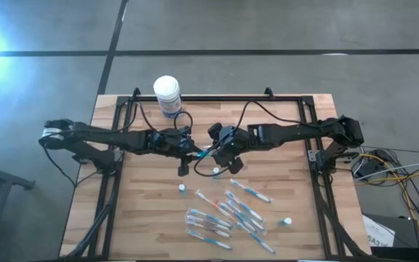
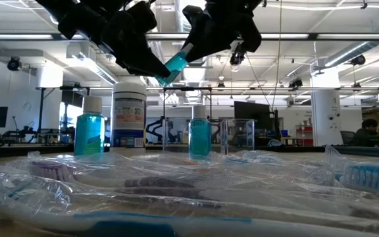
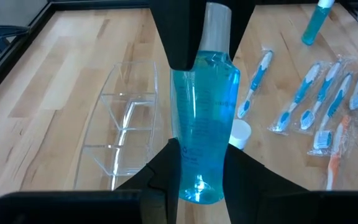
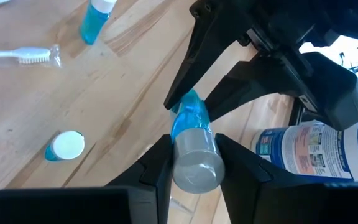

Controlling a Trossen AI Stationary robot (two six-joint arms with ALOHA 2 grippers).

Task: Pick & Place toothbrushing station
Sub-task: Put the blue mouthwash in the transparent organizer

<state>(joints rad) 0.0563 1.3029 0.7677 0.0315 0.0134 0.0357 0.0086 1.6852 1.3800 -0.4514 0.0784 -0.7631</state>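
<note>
Above the counter (image 1: 151,218), your left pincer (image 3: 201,180) grips the blue bottle's (image 3: 204,124) base while your right pincer (image 4: 194,155) closes on its cap; toothbrushes (image 1: 224,215) lie scattered below.

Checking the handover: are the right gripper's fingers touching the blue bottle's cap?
Touching. The right wrist view shows the right gripper with a finger pressed on each side of the blue bottle at its cap.

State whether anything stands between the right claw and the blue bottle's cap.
Nothing visible does. The left claw holds the blue bottle up off the table, and the right claw grips its cap directly.
</note>
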